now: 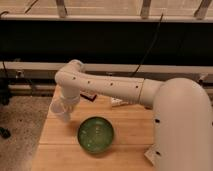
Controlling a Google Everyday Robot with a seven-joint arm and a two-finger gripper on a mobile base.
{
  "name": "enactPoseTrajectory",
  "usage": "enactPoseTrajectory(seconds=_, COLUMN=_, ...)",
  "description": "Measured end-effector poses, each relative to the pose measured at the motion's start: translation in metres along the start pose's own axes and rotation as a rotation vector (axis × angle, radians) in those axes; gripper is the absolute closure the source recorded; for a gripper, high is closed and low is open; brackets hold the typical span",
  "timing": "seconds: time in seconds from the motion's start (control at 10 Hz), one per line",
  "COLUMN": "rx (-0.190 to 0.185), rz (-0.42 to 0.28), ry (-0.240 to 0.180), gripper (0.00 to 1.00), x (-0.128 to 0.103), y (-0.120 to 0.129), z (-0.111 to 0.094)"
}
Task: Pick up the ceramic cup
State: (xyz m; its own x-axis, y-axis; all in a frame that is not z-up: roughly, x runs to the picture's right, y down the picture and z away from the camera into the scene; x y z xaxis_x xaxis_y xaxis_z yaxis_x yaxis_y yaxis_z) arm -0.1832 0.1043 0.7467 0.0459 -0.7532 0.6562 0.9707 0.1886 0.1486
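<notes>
1. One small plain white ceramic cup (pixel 60 111), at the table's left edge.
2. One wide, shallow green glazed bowl (pixel 95 134).
3. One light wooden table (pixel 127 127).
4. One white robot arm (pixel 115 87), with one gripper (pixel 66 106) at the cup.

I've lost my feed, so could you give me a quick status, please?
Gripper at table's left edge, on ceramic cup. Green bowl apart, right.

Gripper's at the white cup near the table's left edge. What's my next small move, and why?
Probably a short straight lift. The gripper sits at the ceramic cup, which looks tilted over the left edge of the wooden table, so it seems held already. Going straight up should avoid the green bowl just to its right. The grasp itself is hidden, so move slowly.
</notes>
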Motion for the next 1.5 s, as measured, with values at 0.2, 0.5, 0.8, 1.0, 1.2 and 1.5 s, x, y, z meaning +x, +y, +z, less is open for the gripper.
enactPoseTrajectory(seconds=0.2, rx=0.003, rz=0.001, ry=0.002, gripper=1.00, x=0.001, y=0.000, z=-0.003)
enactPoseTrajectory(seconds=0.5, rx=0.005, rz=0.004, ry=0.005, gripper=1.00, x=0.003, y=0.001, z=-0.007)
enactPoseTrajectory(seconds=0.8, rx=0.007, rz=0.005, ry=0.008, gripper=1.00, x=0.004, y=0.001, z=-0.011)
enactPoseTrajectory(seconds=1.0, rx=0.009, rz=0.007, ry=0.010, gripper=1.00, x=0.005, y=0.001, z=-0.015)
enactPoseTrajectory(seconds=1.2, rx=0.009, rz=0.009, ry=0.011, gripper=1.00, x=0.007, y=0.002, z=-0.018)
enactPoseTrajectory(seconds=1.5, rx=0.010, rz=0.012, ry=0.013, gripper=1.00, x=0.007, y=0.003, z=-0.022)
